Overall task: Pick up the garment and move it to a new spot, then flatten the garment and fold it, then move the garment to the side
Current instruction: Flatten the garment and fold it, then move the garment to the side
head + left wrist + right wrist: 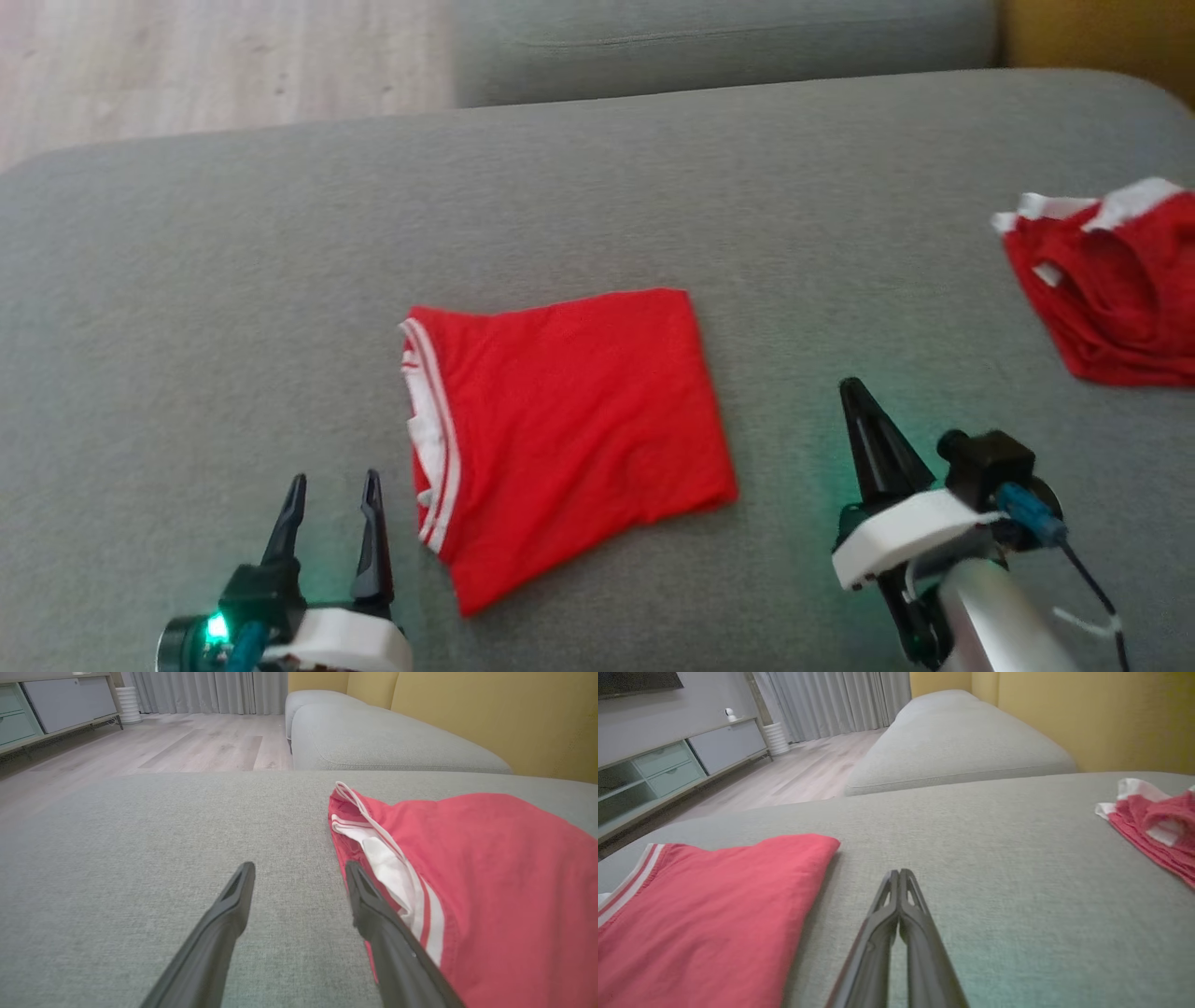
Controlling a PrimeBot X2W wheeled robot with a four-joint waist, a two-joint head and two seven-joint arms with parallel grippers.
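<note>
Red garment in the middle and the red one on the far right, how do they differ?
The middle garment lies folded flat, a neat rectangle; the right garment is crumpled. The middle garment sits between the left gripper and right gripper; the right garment lies beyond both. Both are red with white trim, on the grey cushion.

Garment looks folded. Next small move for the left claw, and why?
Probably ease the left claw to its right onto the folded garment's striped edge, then close. It is open, empty and right beside that edge. The fold looks done, so only the move aside remains. The right claw is shut, empty and apart from the cloth.
</note>
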